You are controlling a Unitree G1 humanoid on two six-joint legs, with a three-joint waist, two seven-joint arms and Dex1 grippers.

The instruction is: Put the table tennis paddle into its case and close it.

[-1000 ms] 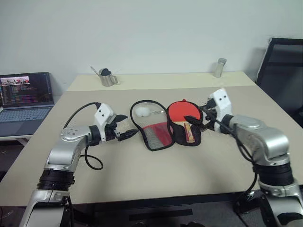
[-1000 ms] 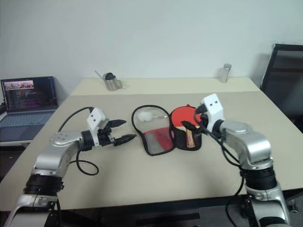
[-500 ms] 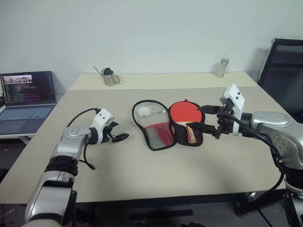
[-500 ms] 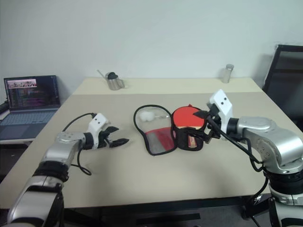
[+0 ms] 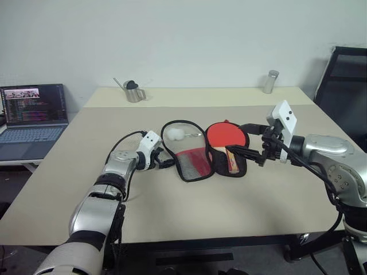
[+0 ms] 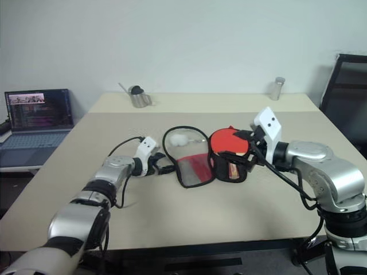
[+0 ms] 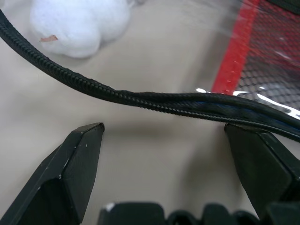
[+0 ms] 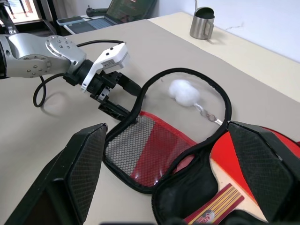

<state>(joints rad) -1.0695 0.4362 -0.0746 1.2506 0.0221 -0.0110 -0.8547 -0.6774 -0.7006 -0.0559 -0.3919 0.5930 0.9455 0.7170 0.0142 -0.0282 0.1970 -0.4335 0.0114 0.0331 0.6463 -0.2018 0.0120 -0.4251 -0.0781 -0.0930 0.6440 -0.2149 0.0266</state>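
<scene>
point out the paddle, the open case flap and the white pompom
table tennis paddle (image 5: 225, 136), left eye view, red rubber face.
case flap (image 5: 192, 163), left eye view, mesh pocket over the red panel.
white pompom (image 8: 183, 92), right wrist view, middle of the fluffy ball.

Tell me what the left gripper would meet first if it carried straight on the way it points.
Most likely the black zipper-edged rim of the open paddle-shaped black fabric case: it runs straight across between the open left gripper fingers, just ahead of the tips.

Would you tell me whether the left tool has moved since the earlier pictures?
Yes: the open left tool advanced toward the black zip case's open rim.
</scene>
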